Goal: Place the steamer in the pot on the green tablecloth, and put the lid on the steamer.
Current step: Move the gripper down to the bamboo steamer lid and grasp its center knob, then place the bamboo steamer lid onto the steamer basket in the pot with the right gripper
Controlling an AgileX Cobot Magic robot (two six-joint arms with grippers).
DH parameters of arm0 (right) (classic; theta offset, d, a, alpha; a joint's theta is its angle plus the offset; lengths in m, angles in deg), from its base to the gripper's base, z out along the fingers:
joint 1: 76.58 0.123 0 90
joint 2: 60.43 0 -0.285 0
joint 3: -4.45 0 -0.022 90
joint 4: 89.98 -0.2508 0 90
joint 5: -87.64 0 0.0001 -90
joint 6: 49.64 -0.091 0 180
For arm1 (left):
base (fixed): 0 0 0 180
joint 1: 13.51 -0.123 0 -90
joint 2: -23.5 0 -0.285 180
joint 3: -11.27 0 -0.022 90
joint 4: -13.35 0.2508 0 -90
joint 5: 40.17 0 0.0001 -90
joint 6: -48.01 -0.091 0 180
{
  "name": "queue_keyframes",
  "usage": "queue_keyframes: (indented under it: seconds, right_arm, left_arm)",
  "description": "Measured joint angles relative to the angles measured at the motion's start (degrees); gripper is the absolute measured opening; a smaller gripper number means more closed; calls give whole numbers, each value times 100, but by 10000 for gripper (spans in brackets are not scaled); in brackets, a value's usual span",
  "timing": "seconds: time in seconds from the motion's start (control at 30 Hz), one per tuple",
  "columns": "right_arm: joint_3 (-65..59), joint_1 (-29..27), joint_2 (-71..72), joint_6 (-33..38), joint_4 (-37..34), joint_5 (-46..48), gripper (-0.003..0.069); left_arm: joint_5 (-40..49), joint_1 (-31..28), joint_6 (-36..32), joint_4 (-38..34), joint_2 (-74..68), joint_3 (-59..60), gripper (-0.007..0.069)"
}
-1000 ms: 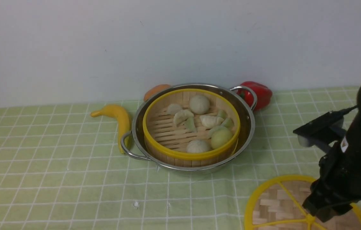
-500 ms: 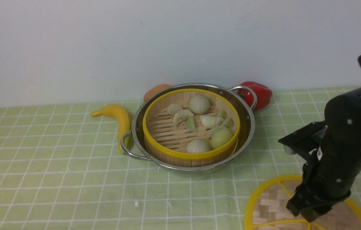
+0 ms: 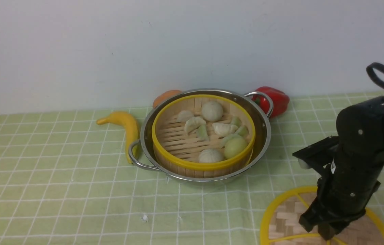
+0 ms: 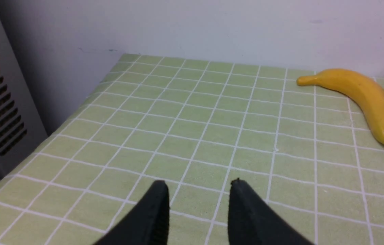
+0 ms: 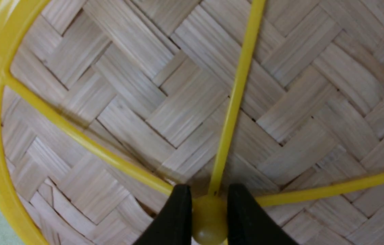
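Gripping the lid [image 3: 285,217] by its knob [image 5: 209,221] in the right jaws, five o'clock from the pot [image 3: 264,136], for a level lift onto the steamer [image 3: 198,166]; left jaws parted, empty.

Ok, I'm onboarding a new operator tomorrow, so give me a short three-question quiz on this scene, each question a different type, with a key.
1. True or false: the steamer already sits inside the pot.
2. The right end effector has its jaws on either side of the lid's: A) rim B) centre knob C) spoke tip.
3. Fill in: the yellow fruit lying beside the pot is a ____.
Key: 1 true; 2 B; 3 banana.
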Motion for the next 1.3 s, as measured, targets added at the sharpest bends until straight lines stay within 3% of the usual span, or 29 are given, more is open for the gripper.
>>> queue_keyframes:
  seconds: [0.23,0.37,0.57,0.83,1.3]
  right_arm:
    - [-44,30,902,-886,316,-322,144]
    - [32,30,1577,-1002,389,-758,144]
    - [727,120,1793,-77,-201,-882,144]
    - [2256,319,761,1104,-566,-871,144]
    - [4532,608,-1374,1695,-628,-682,144]
  left_arm:
    - [-5,0,0,0,0,0,243]
    - [-5,0,0,0,0,0,243]
    - [-5,0,0,0,0,0,243]
    - [-5,0,0,0,0,0,243]
    - [-5,0,0,0,9,0,243]
